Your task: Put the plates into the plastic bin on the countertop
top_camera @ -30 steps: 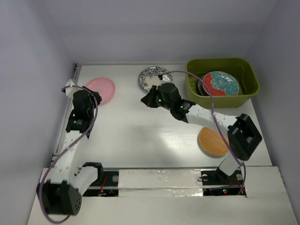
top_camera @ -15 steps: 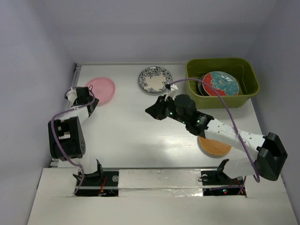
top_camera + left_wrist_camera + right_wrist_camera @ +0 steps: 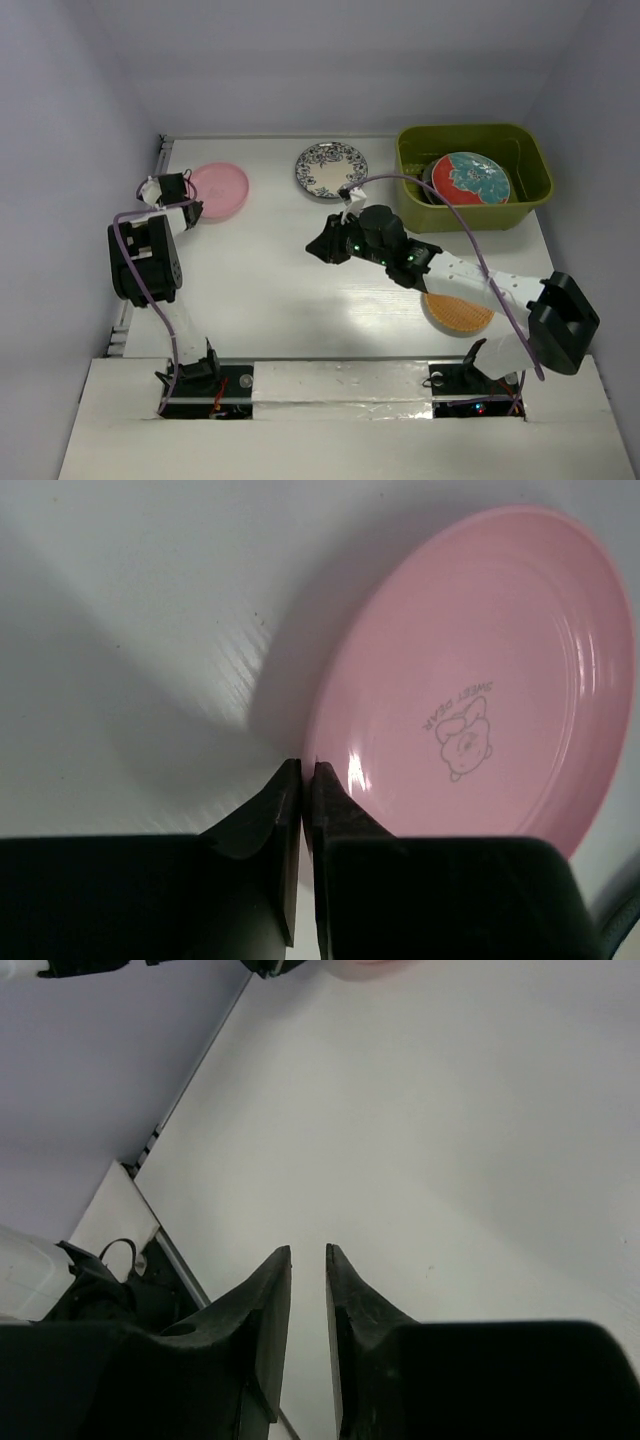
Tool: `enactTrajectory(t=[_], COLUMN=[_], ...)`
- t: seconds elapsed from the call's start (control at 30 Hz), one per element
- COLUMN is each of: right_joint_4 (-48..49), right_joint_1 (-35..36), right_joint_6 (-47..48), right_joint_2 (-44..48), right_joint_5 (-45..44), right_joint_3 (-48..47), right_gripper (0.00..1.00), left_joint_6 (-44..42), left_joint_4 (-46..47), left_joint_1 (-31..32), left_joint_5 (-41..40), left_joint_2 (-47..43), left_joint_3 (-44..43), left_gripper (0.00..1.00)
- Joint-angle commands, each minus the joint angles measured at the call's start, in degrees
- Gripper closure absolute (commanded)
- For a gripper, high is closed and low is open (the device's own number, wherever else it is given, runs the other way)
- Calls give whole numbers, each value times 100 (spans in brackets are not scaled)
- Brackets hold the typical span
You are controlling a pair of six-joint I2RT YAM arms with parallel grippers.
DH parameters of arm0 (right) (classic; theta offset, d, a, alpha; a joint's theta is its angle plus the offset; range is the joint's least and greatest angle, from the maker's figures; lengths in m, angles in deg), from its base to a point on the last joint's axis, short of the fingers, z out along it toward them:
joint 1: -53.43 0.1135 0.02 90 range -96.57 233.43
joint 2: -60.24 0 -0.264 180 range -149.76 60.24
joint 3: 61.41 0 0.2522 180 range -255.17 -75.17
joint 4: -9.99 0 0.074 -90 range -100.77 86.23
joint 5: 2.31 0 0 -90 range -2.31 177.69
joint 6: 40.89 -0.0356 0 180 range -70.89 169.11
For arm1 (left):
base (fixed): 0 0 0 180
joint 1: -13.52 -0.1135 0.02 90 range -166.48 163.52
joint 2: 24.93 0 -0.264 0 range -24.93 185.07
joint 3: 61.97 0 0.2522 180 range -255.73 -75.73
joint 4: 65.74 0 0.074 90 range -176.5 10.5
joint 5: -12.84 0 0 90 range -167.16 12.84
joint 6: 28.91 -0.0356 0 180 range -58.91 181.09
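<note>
My left gripper [image 3: 192,200] is shut on the near left rim of the pink plate [image 3: 222,190], one finger over the plate [image 3: 470,680] and one outside it; the jaws [image 3: 303,765] are nearly together. A blue-white patterned plate [image 3: 331,168] lies at the back centre of the countertop [image 3: 270,290]. The olive-green plastic bin [image 3: 470,216] at the back right holds a red plate with a teal flower [image 3: 472,178] on top of darker plates. My right gripper [image 3: 314,250] hovers mid-table, slightly open and holding nothing [image 3: 308,1250]. An orange-brown plate [image 3: 452,316] lies partly under the right arm.
Grey walls close in the table on the left, back and right. A metal rail [image 3: 160,150] runs along the left table edge. Purple cables loop off both arms. The arm bases stand at the near edge.
The left arm folded back, brought its gripper to the pink plate's left rim and closed on it. The right arm drew back from the blue-white plate toward the middle, its jaws parting slightly.
</note>
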Motion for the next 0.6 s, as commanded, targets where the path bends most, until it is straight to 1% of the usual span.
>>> enactTrajectory(t=[0.0, 0.07, 0.1, 0.13, 0.17, 0.2, 0.23, 0.27, 0.3, 0.33, 0.37, 0.4, 0.5, 0.57], right_joint_4=[186, 98, 89, 37, -7, -51, -86, -226, -331, -437, -560, -605, -850, -895], right_joint_1=[-23, -23, -23, -23, -23, -23, -23, -23, -23, -23, -84, -84, -444, -663], right_joint_6=[107, 98, 98, 98, 107, 124, 159, 238, 274, 318, 396, 414, 485, 529], right_joint_2=[-137, -226, -261, -313, -331, -349, -358, -375, -384, -384, -349, -332, -261, -200], right_joint_5=[38, -41, -41, -59, -128, -164, -199, -313, -401, -480, -585, -630, -700, -622], right_joint_3=[-301, -407, -451, -574, -644, -723, -890, -987, -1092, -1198, -1347, -1400, -1620, -1682], right_gripper=[73, 70, 62, 58, 53, 44, 40, 37, 31, 28, 24, 19, 12, 11], left_joint_6=[-138, -138, -129, -112, -51, -24, -6, 20, 38, 38, 29, -15, -120, -269], left_joint_4=[-39, 22, 84, 145, 250, 338, 444, 627, 664, 673, 647, 655, 656, 551], left_joint_1=[-9, -71, -123, -124, -124, -124, -124, -124, -124, -124, -71, -71, 122, 342], left_joint_5=[28, 28, 89, 124, 168, 264, 370, 475, 702, 809, 993, 1256, 1783, 1952], left_joint_2=[-102, -373, -532, -925, -1138, -1383, -1621, -2102, -2333, -2526, -2903, -3098, -3714, -4073], left_joint_3=[-40, 65, 248, 346, 451, 565, 836, 970, 1171, 1243, 1322, 1479, 1691, 1841], left_gripper=[100, 100, 100, 100, 100, 100, 100, 100, 100, 100, 100, 100, 100, 100])
